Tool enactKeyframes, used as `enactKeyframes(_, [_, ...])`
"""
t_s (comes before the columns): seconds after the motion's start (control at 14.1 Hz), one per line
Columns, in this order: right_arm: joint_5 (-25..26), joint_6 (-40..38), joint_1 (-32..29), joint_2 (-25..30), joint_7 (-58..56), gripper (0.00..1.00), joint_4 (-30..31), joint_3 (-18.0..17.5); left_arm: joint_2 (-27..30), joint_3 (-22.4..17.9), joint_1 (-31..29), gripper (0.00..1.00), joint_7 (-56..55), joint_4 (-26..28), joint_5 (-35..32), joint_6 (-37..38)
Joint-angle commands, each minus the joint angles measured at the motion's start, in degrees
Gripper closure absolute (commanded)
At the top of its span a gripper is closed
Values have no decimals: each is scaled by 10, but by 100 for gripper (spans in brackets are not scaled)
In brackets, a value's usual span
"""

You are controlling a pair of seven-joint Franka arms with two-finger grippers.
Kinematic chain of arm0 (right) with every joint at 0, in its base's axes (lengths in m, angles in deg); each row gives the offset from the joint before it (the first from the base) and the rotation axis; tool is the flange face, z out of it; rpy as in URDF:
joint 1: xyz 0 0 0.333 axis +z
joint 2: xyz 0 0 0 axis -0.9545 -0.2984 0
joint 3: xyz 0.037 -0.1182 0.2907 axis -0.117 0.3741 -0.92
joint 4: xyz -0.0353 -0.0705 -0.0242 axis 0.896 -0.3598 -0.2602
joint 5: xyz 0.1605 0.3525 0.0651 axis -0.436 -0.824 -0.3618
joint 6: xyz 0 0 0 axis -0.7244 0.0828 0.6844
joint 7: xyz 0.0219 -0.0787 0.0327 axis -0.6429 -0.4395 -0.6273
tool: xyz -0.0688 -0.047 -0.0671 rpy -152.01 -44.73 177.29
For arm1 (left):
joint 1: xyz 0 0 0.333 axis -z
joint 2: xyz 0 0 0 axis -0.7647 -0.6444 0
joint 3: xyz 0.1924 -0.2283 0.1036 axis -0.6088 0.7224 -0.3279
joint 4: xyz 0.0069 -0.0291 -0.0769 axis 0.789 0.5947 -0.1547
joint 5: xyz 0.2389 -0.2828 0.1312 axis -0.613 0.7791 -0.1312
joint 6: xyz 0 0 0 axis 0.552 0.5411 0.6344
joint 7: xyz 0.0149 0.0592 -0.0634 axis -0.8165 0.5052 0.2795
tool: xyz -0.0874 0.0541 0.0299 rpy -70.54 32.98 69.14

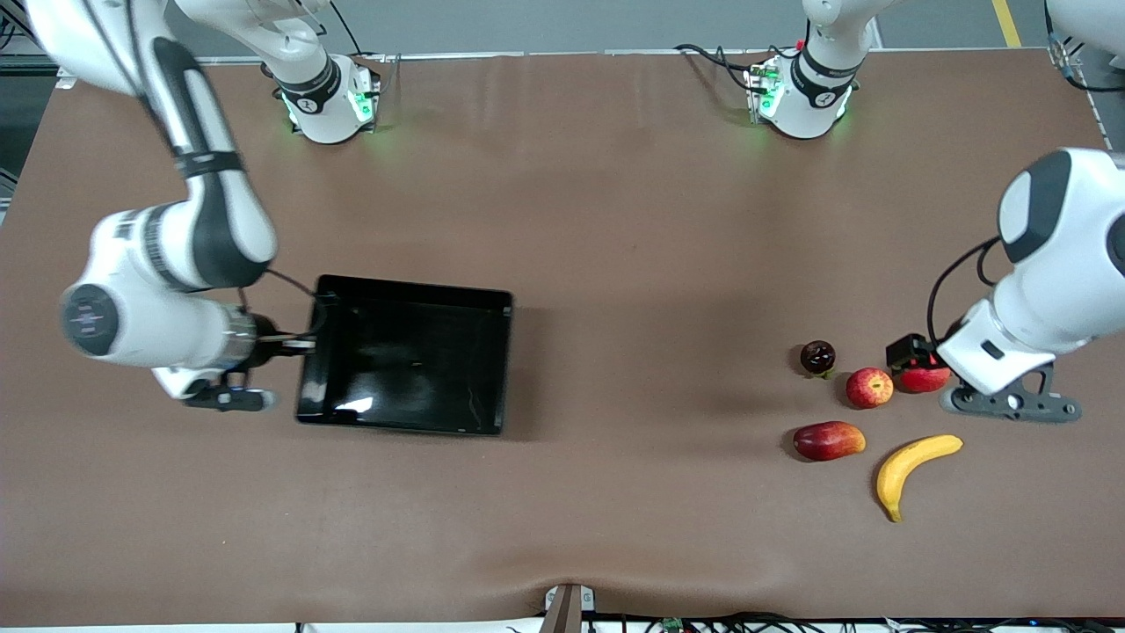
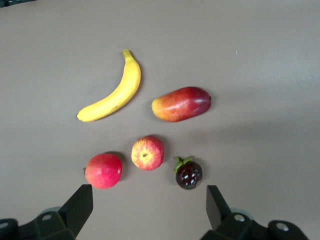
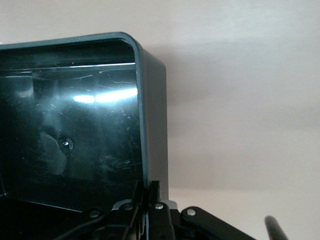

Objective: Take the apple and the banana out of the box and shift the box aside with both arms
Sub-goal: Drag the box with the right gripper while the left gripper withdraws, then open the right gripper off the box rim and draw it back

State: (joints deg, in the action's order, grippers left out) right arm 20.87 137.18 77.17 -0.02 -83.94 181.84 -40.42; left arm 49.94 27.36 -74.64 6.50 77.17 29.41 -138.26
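The black box lies toward the right arm's end of the table. My right gripper is shut on the box's side wall, with one finger inside and one outside. The yellow banana and the red apple with yellow patches lie on the table toward the left arm's end. My left gripper hangs open over the table beside the apple, holding nothing.
A plain red round fruit sits partly under the left gripper. A dark glossy fruit and a red-yellow mango lie close to the apple. Brown tabletop spreads between box and fruits.
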Motion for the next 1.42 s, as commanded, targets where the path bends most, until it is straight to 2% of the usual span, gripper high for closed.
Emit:
enactKeyframes(0.0, [-18, 0, -71, 25, -97, 100, 32, -12, 54, -3, -6, 0, -2, 31, 38, 19])
enactKeyframes(0.5, [-18, 10, -231, 11, -282, 100, 67, -11, 64, -4, -7, 0, 3, -59, 42, 111])
enactKeyframes(0.71, [-18, 26, -264, 12, -287, 100, 92, -9, 84, -8, -8, 0, 0, -56, 45, 113])
enactKeyframes(0.92, [-18, 96, -273, 15, -288, 100, 154, -10, 103, -8, -14, 0, 1, -57, 46, 138])
enactKeyframes(1.13, [-18, 97, -280, 11, -288, 100, 158, -10, 130, -13, -23, 0, -1, -56, 85, 138])
enactKeyframes(1.21, [-18, 92, -277, 11, -288, 53, 155, -10, 136, -33, -1, 0, -9, -55, 91, 140])
enactKeyframes(1.28, [-18, 81, -276, 12, -288, 1, 146, -11, 142, -75, 39, 0, -23, -54, 93, 146])
enactKeyframes(1.35, [-18, 52, -272, 11, -288, 0, 117, -12, 148, -117, 77, 0, -22, -53, 98, 153])
